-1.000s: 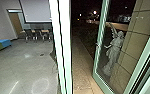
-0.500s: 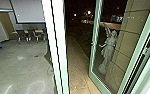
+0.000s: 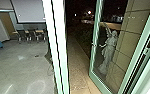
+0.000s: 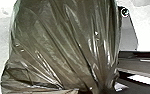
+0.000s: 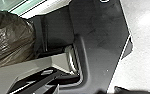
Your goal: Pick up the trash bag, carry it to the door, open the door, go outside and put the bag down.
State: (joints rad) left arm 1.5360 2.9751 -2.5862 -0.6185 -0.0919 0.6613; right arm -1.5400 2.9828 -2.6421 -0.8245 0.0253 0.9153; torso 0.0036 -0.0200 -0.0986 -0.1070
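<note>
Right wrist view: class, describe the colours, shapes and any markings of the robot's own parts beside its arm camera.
A wide, dark grey plate has straight outer edges and a curved raised rim. Beside it lies a pale grey bar with glossy black parts and a silvery, curved band near its end. I can't make out any lettering or cables.

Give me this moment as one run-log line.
glass door: open | trash bag: near left wrist camera, grip unclear | statue: beyond glass | outside: dark

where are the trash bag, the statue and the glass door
trash bag (image 4: 66, 45): left wrist view, the middle of its creased dark side
statue (image 3: 109, 51): head view, the body, behind the glass
glass door (image 3: 102, 84): head view, low on its green frame
</note>
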